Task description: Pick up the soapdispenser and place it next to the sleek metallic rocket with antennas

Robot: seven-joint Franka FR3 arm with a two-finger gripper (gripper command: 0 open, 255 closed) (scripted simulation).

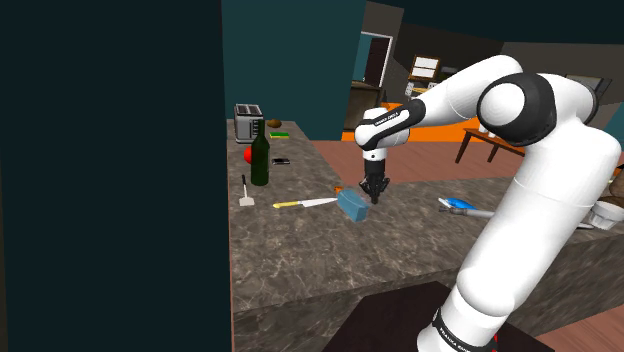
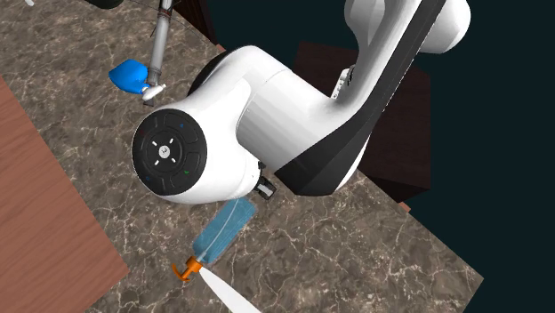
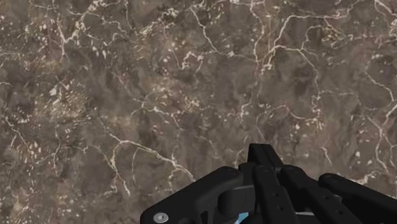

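The soap dispenser (image 1: 351, 205) is a pale blue bottle with an orange pump, lying on its side on the dark marble counter (image 1: 300, 250). In the second exterior view the dispenser (image 2: 224, 229) lies partly under the arm. My black gripper (image 1: 375, 196) points down just beside the bottle's end, toward the shoulder view's right. In the wrist view the gripper (image 3: 262, 153) has its fingers together over bare marble, clasping nothing. The rocket (image 1: 461, 205), a grey metallic tube, lies further to the shoulder view's right, and the rocket (image 2: 135, 75) sits near the second exterior view's top left.
A green bottle (image 1: 260, 158), a red apple (image 1: 248, 155), a toaster (image 1: 248, 122) and a spatula (image 1: 246, 194) stand at the counter's far left. A yellow-handled knife (image 1: 305, 203) lies left of the dispenser. A white bowl (image 1: 607, 212) sits at the right edge.
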